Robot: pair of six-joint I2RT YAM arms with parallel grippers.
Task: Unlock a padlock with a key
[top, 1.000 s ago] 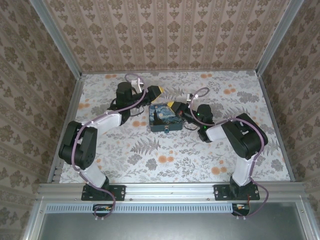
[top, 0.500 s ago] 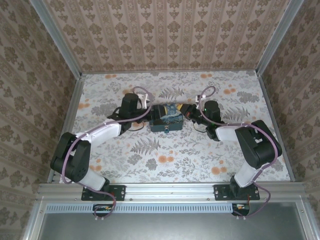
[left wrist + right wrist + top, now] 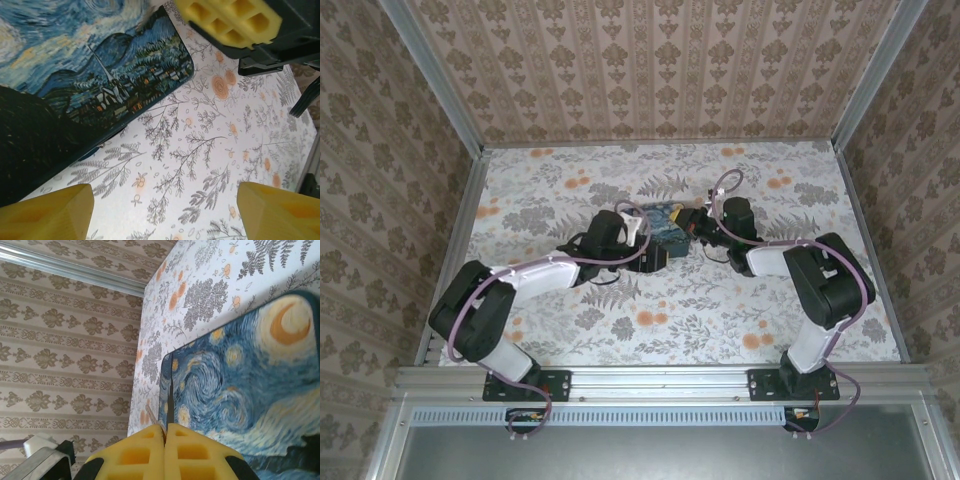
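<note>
The blue swirl-painted tin box point(image 3: 672, 217) lies mid-table. My left gripper point(image 3: 656, 256) is open at the box's front side. Its yellow fingertips point(image 3: 46, 210) stand wide apart over bare tablecloth, with the box lid point(image 3: 75, 65) up to the left. My right gripper point(image 3: 693, 224) is at the box's right end. In its wrist view the right gripper point(image 3: 165, 429) is shut on the key point(image 3: 170, 402), a thin dark sliver that sticks out over the box lid point(image 3: 240, 390). The right gripper's yellow pads point(image 3: 227, 19) also appear at the top of the left wrist view. The padlock is hidden.
Flowered tablecloth point(image 3: 720, 310) covers the table, walled by patterned panels and aluminium rails point(image 3: 455, 230). Purple cables point(image 3: 725, 185) loop over both arms. Open cloth lies in front of the box and to both sides.
My left arm has swung from the box's back left round to its front side. My right gripper has moved a little right and down at the box's right end. The box now sits a little further back and right.
</note>
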